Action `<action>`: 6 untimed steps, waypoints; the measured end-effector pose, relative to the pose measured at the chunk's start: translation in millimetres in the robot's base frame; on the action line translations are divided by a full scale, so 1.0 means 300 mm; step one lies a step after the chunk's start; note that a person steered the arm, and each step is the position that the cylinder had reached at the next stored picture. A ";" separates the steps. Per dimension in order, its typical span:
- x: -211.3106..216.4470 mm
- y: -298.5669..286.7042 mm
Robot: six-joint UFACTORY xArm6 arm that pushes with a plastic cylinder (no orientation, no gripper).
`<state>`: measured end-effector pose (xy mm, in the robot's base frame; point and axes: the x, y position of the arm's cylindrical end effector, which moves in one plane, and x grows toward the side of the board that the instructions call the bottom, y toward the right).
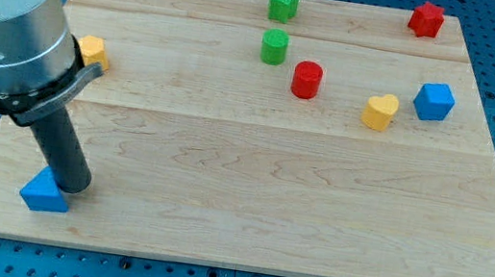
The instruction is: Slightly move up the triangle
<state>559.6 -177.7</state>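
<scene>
Camera view: blue triangle (46, 193) sits lower left of worktop (268, 200), my tip (74, 187) touching its right edge, holding nothing (plain rod end effector); looks mid-approach, next needs getting below it and nudging upward.

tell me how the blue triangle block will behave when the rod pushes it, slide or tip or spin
The blue triangle block lies flat and low on the smooth wooden board, so it will probably slide, not tip. My tip sits against its right corner, off-centre, so it may well rotate. It looks small, rigid and likely light.
</scene>
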 end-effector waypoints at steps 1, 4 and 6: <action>0.007 0.032; 0.133 -0.075; 0.082 0.025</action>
